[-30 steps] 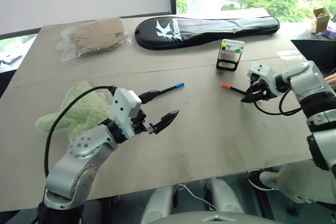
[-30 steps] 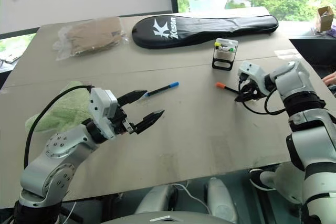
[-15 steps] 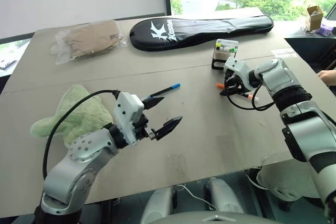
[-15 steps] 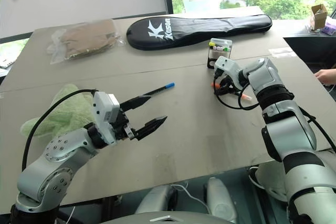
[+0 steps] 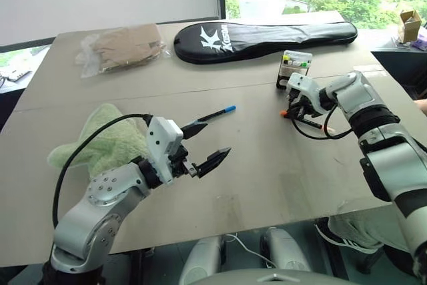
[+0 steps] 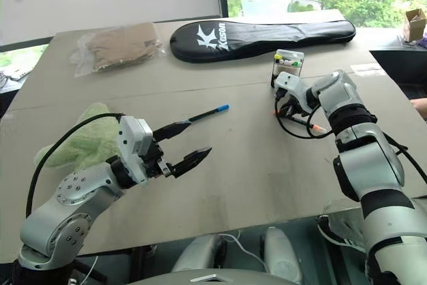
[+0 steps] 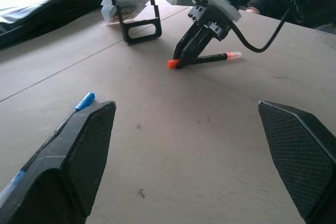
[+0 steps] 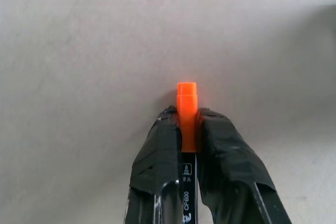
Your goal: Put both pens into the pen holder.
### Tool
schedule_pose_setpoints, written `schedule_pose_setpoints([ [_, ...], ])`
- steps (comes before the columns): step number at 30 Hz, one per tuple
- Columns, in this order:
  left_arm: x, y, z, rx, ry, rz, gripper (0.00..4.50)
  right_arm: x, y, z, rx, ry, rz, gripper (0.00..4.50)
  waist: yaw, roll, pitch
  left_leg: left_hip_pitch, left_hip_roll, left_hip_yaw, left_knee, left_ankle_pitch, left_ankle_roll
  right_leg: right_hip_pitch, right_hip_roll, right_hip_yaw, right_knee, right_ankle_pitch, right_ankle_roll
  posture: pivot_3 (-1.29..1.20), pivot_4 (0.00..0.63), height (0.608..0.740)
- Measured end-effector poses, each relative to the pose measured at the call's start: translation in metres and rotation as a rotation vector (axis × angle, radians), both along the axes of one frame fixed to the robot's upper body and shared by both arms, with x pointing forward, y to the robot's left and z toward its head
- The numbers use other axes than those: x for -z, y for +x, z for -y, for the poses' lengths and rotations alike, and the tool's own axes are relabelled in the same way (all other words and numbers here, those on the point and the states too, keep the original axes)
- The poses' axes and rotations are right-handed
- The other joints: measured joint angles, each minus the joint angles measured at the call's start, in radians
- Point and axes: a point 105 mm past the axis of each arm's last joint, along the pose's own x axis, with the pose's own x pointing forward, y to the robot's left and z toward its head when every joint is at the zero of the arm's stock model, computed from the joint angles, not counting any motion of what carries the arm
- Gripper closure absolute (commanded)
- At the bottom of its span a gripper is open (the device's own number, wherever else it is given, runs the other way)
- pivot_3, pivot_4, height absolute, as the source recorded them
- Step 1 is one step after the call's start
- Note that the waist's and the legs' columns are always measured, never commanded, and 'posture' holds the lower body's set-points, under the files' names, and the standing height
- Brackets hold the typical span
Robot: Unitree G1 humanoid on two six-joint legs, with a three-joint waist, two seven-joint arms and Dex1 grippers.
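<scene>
The orange-ended pen (image 7: 210, 58) lies on the table in front of the pen holder (image 5: 294, 69), which holds yellow- and green-capped markers. My right gripper (image 5: 293, 112) points down at it and is shut on its orange end (image 8: 187, 103), close to the tabletop. The blue-capped pen (image 5: 217, 112) lies near the middle of the table. My left gripper (image 5: 213, 139) hovers open just short of that pen, nothing between its fingers (image 7: 79, 150).
A long black racket bag (image 5: 263, 33) lies along the far edge, with a plastic-wrapped brown bundle (image 5: 120, 46) at the far left. A green plush cloth (image 5: 100, 139) sits beside my left arm. A person's hand (image 5: 421, 103) shows at the right edge.
My right gripper has moved left along the orange-ended pen to its orange end and shut on it. The left gripper has kept still and open.
</scene>
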Motion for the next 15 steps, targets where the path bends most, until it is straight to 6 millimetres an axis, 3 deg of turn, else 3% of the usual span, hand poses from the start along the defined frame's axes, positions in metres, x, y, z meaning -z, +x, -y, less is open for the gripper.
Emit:
schedule_pose_setpoints([
  [1,-0.001,0.001,-0.001,-0.015,-0.007,0.008,0.0,-0.011,-0.001,-0.006,-0.022,0.072,0.023,4.49,0.001,0.001,0.0,-0.004,0.0,0.0,0.0,0.0,0.0,-0.005,0.0,0.0,0.001,0.0,0.0,0.0,0.15,0.74],
  [4,-0.007,0.01,-0.004,-0.074,-0.049,0.05,0.0,-0.071,-0.01,-0.03,-0.126,0.377,0.165,4.49,-0.003,0.002,0.001,-0.017,0.0,0.0,0.001,0.0,0.0,-0.018,0.0,-0.001,0.002,0.0,0.0,0.0,0.15,0.74],
  [6,-0.012,0.011,-0.004,-0.086,-0.08,0.085,0.0,-0.117,-0.018,-0.037,-0.15,0.543,0.317,4.49,-0.002,0.002,0.001,-0.023,0.0,-0.001,0.002,0.0,-0.001,-0.023,0.0,-0.004,0.002,0.0,0.0,0.0,0.15,0.74],
  [8,-0.014,0.01,-0.003,-0.078,-0.093,0.102,0.0,-0.147,-0.024,-0.039,-0.145,0.636,0.457,4.49,-0.002,0.002,0.001,-0.024,0.0,-0.001,0.002,0.0,-0.001,-0.024,-0.001,-0.006,0.001,0.0,0.0,0.0,0.15,0.74],
  [11,-0.016,0.008,-0.001,-0.044,-0.101,0.115,0.0,-0.168,-0.014,-0.032,-0.001,0.672,0.7,4.49,-0.001,0.002,0.001,-0.024,-0.001,-0.001,0.002,0.001,0.0,-0.023,-0.002,-0.007,0.001,0.0,0.0,0.0,0.15,0.74],
  [15,-0.017,0.013,-0.001,-0.021,-0.105,0.13,0.0,-0.171,0.002,-0.017,0.209,0.728,0.922,4.49,-0.002,0.002,0.001,-0.024,-0.002,0.0,0.003,0.001,-0.001,-0.023,-0.002,-0.007,0.003,0.0,0.0,0.0,0.15,0.74],
])
